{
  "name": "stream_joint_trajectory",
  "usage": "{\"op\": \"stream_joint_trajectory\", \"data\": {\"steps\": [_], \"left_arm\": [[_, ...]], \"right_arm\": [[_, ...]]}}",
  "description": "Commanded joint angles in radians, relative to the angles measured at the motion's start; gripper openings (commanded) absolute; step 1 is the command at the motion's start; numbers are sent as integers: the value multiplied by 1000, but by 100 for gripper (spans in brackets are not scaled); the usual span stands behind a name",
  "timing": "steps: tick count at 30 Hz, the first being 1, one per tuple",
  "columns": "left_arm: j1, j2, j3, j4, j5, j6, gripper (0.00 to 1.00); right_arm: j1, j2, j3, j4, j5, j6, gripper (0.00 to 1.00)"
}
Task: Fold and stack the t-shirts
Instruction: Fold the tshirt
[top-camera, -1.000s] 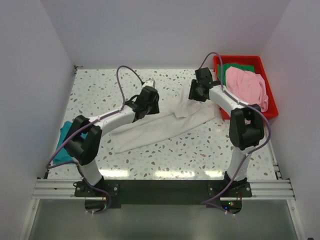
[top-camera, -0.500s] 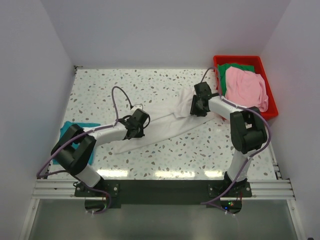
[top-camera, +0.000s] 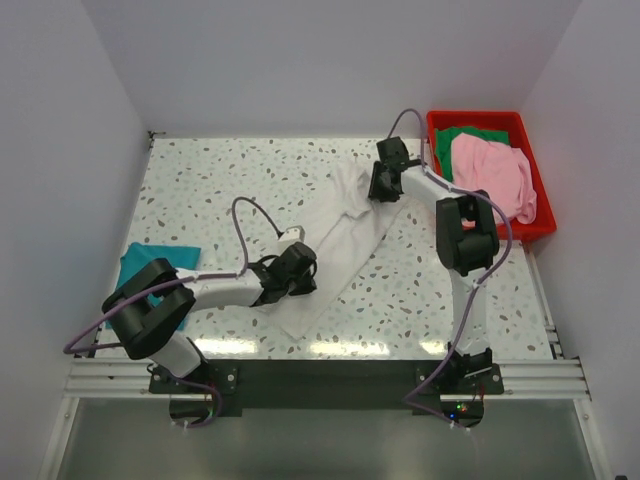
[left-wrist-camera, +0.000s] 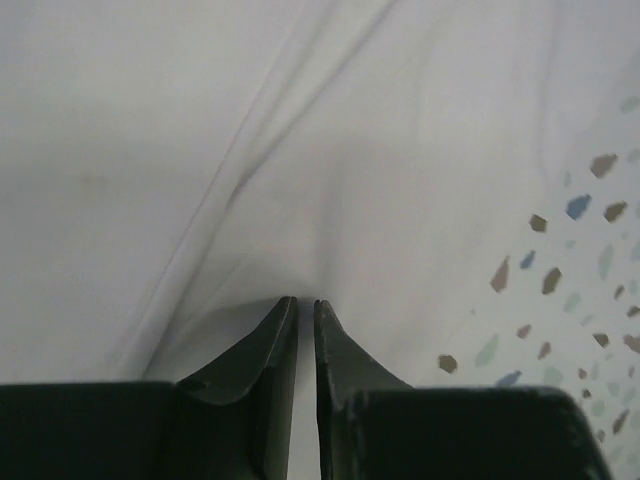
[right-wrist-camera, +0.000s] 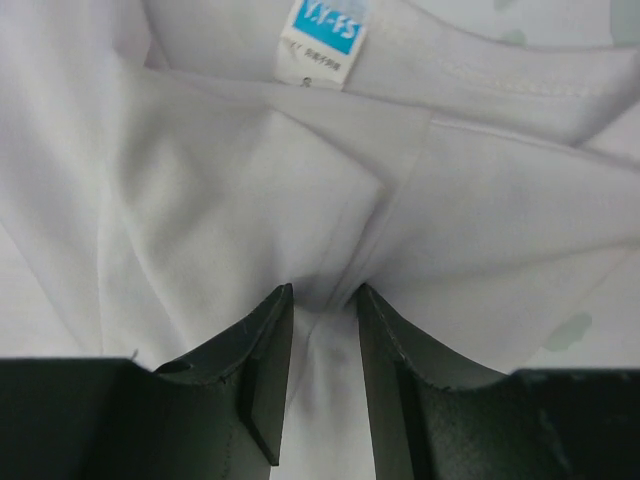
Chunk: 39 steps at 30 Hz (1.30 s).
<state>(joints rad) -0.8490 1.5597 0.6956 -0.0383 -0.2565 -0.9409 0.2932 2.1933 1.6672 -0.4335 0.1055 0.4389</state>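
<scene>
We hold the off-white t-shirt (top-camera: 345, 225) at both ends, stretched aslant across the table (top-camera: 220, 180)

Our left gripper (left-wrist-camera: 306, 300) has its fingers nearly pressed together on a thin fold at the shirt's near end; our right gripper (right-wrist-camera: 322, 296) nips a bunched fold just below the blue neck label (right-wrist-camera: 326, 27). The teal t-shirt (top-camera: 150, 262) lies by the table's left edge; the pink t-shirt (top-camera: 490, 175) and green t-shirt (top-camera: 468, 134) sit in the red bin (top-camera: 478, 116)
</scene>
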Motion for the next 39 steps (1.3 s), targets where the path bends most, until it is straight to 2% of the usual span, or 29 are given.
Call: {"op": "stream_joint_trajectory", "data": {"steps": [1, 4, 9, 14, 18, 21, 27, 39], "left_arm": [[-93, 33, -19, 121, 91, -156, 19], [-142, 62, 71, 104, 100, -115, 25], [-142, 2, 159, 66, 42, -27, 36], [-108, -41, 232, -87, -49, 79, 36], [-41, -84, 216, -107, -47, 116, 36], [-3, -121, 191, -101, -26, 136, 36], [33, -162, 147, -109, -20, 154, 35], [47, -191, 67, -104, -27, 146, 35]], "right_arm": [[-2, 66, 164, -22, -33, -63, 37], [-2, 74, 233, -57, -32, -95, 42], [-5, -21, 197, -37, 2, -112, 47], [-5, 14, 244, -68, -3, -111, 45], [-3, 49, 261, -59, -12, -101, 38], [-3, 83, 284, -56, -16, -104, 36], [-2, 135, 328, -62, -12, -101, 35], [-2, 163, 306, -22, -18, -97, 32]]}}
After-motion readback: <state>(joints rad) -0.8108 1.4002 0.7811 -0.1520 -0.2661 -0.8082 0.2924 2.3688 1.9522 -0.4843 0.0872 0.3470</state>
